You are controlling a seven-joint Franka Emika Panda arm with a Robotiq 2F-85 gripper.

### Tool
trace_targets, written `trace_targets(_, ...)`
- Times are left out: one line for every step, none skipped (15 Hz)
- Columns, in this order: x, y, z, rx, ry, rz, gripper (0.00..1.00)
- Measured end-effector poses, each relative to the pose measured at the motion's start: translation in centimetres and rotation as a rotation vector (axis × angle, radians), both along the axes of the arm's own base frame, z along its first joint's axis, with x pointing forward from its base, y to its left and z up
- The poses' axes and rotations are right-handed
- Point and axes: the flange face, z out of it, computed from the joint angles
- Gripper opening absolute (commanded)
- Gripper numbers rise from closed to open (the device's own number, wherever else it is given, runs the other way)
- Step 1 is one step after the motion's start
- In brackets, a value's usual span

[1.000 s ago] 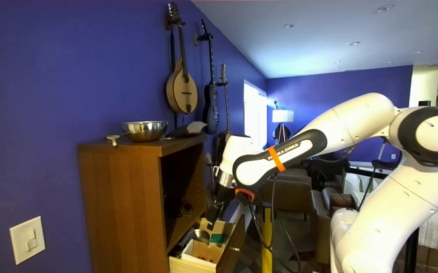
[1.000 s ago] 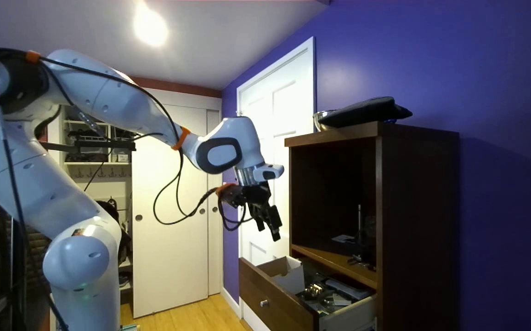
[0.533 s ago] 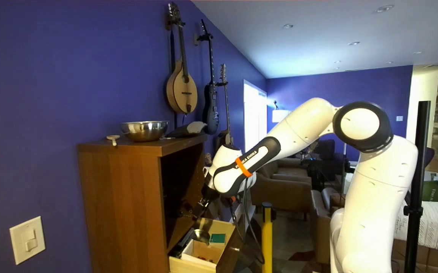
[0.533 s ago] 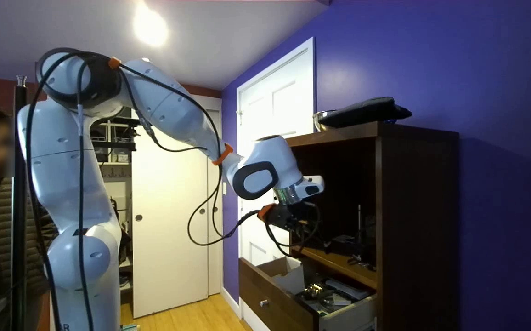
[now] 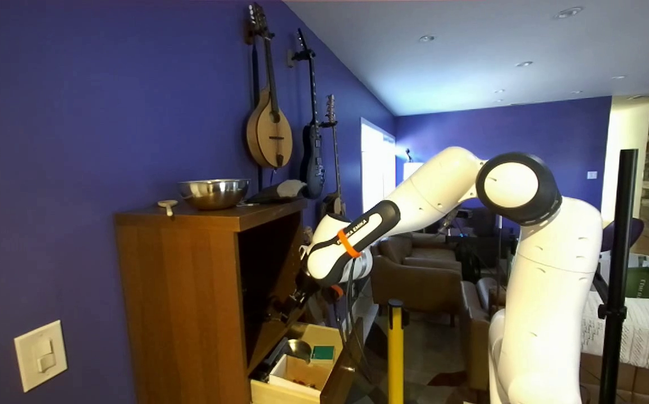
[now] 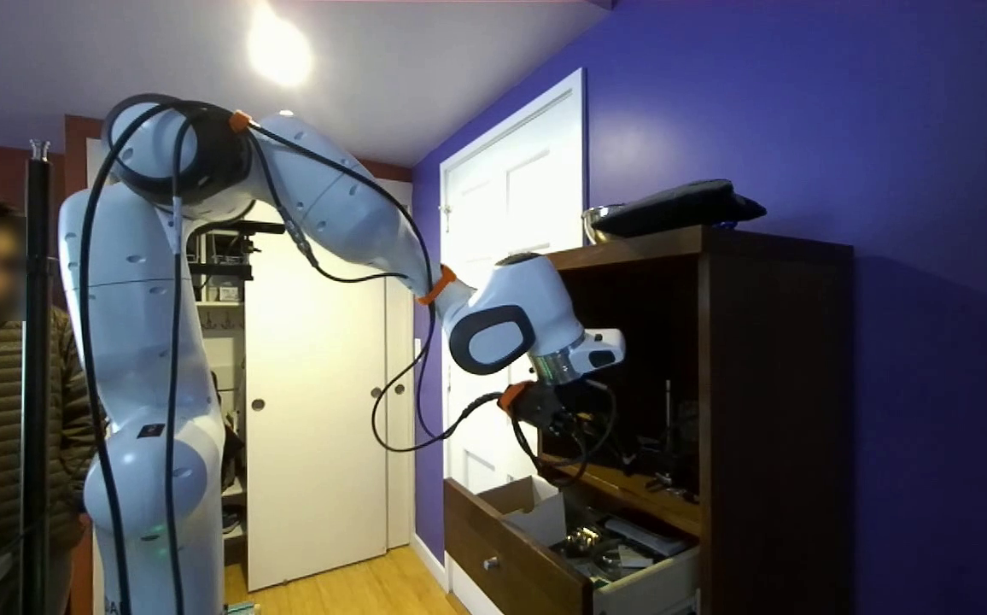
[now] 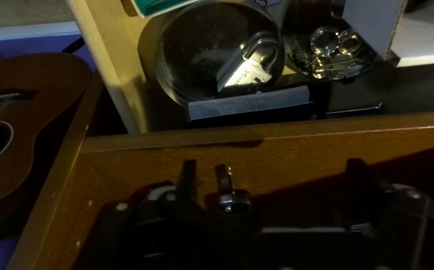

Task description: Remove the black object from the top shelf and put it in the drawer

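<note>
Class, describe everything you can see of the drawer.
The drawer stands open, pulled out beneath the cabinet's top shelf. Its walls look like pale wood; its brown front bears a metallic knob. Visible inside are a white box, a green item and a round container with a padlock. Its back is hidden.

Ceiling light (image 6: 278,47) glares; top shelf (image 6: 651,342) shadowed; wrist view dim.

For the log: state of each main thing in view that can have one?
Gripper: open, jaws apart
Drawer: pulled open
Top shelf: open-fronted
White box: open-topped
Metal bowl: upright
Padlock: locked or not, unclear
White door: appears shut
Closet door: partly open
Ceiling light: lit
</note>
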Motion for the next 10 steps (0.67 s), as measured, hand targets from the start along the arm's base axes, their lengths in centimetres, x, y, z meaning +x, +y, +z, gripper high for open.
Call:
trace_targets(0.1, -0.4, -0.2, 0.016, -0.001, -0.007, 1.0)
trace_targets(0.3, -0.8, -0.4, 0.032, -0.004, -0.011, 1.0)
trace_targets(0.5, -1.0, -0.6, 0.05, -0.006, -0.01, 1.0)
trace_targets(0.7, -1.2, -0.8, 0.071, -0.007, -0.007, 1.0)
trace_targets(1.0, -1.2, -0.9, 0.09, -0.008, 0.001, 0.98)
trace_targets(1.3, -1.1, -1.0, 0.106, -0.009, 0.01, 0.96)
trace_targets(1.6, -1.1, -1.1, 0.117, -0.011, 0.019, 0.93)
trace_targets(1.9, -1.1, -1.2, 0.123, -0.014, 0.025, 0.91)
trace_targets(2.1, -1.2, -1.4, 0.123, -0.015, 0.029, 0.87)
trace_targets(2.4, -1.3, -1.6, 0.121, -0.014, 0.031, 0.77)
